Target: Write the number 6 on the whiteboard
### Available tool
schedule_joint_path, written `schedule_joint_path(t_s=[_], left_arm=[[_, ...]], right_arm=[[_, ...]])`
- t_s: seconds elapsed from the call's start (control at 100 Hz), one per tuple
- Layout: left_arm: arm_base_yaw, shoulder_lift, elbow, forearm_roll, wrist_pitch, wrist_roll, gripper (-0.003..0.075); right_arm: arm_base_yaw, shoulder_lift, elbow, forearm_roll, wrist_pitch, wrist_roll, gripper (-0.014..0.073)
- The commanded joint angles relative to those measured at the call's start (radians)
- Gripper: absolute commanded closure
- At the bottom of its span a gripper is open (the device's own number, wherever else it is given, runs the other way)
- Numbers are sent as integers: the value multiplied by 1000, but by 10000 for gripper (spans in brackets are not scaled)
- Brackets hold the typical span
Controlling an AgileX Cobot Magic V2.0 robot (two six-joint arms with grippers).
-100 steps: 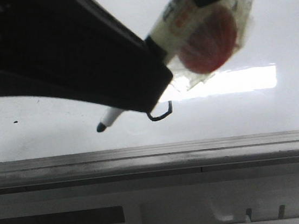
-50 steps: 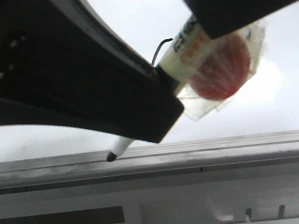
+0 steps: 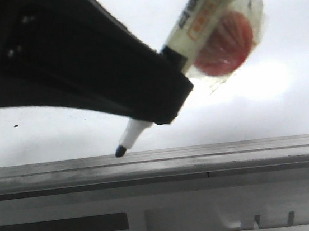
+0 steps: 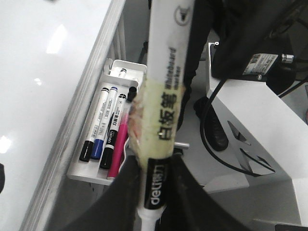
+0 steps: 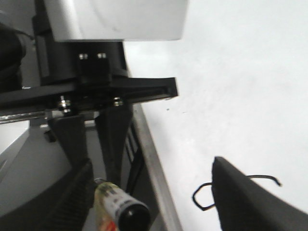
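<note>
My left gripper (image 3: 162, 106) is shut on a white whiteboard marker (image 3: 201, 11) with a red disc (image 3: 221, 42) taped to its barrel. The marker's black tip (image 3: 120, 151) is at the grey front frame (image 3: 232, 150) of the whiteboard (image 3: 61, 135). In the left wrist view the jaws (image 4: 153, 168) clamp the marker (image 4: 163, 96) near its nib end. In the right wrist view my right gripper (image 5: 150, 163) is open, with the marker's back end (image 5: 120, 209) beside one finger (image 5: 72, 192). The number 6 (image 5: 202, 196) shows on the whiteboard (image 5: 240, 72), partly behind the other finger (image 5: 245, 202). It is hidden in the front view.
A white tray (image 4: 86, 171) with several spare markers (image 4: 108, 130) hangs below the whiteboard's edge (image 4: 82, 110). A tiny black dot (image 3: 16, 125) sits on the board at the left. A white stand and black cables (image 4: 226, 159) are beyond the tray.
The right gripper, at the marker's upper end before, has left the front view. The left gripper carried the marker's tip off the board to its front frame and now hides the 6.
</note>
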Motion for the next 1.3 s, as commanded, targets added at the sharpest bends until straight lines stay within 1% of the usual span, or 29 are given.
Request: schedule_joint_path(t_s=[0.0, 0.09, 0.16, 0.23, 0.24, 0.25, 0.28, 0.3, 0.35, 0.38, 0.45, 0.54, 0.64, 0.81, 1.01, 1.17, 1.29], left_arm=[[4, -51, -31, -54, -29, -39, 739], [23, -74, -28, -54, -50, -88, 739], [45, -90, -16, -54, -84, -134, 739], [62, -101, 4, -54, -137, -188, 739], [63, -101, 9, -54, -150, -193, 739], [62, -104, 11, -54, -158, -203, 739], [67, -112, 21, -54, -190, -220, 739], [69, -115, 29, -54, -217, -233, 739], [68, -122, 51, -58, -292, -262, 739], [68, -127, 68, -67, -351, -278, 739], [68, -127, 96, -121, -459, -301, 739], [68, -119, 123, -233, -592, -303, 739], [68, -111, 134, -314, -679, -303, 739], [68, -64, 136, -337, -711, -303, 739], [68, 3, 136, -383, -819, -303, 739], [68, 64, 136, -386, -824, -303, 739], [68, 100, 136, -438, -803, -303, 739]], right_arm=[[-46, -53, -32, 38, -55, -9, 125], [-99, -109, -32, 38, -55, 8, 128], [-135, -145, -32, 38, -55, 47, 186], [-167, -175, -32, 38, -55, 87, 316], [-173, -180, -32, 38, -55, 92, 366], [-176, -182, -32, 38, -55, 96, 366], [-185, -192, -32, 38, -55, 104, 453], [-191, -199, -32, 38, -53, 107, 489], [-200, -208, -32, 38, -50, 111, 625], [-203, -212, -32, 38, -47, 114, 663], [-204, -214, -32, 38, -43, 127, 660], [-204, -214, -32, 38, -33, 129, 660], [-204, -214, -32, 38, -23, 129, 660], [-204, -214, -32, 38, -23, 131, 660], [-204, -214, -32, 38, -23, 150, 660], [-204, -214, -29, 38, -21, 170, 660], [-204, -214, -20, 38, -21, 173, 660]])
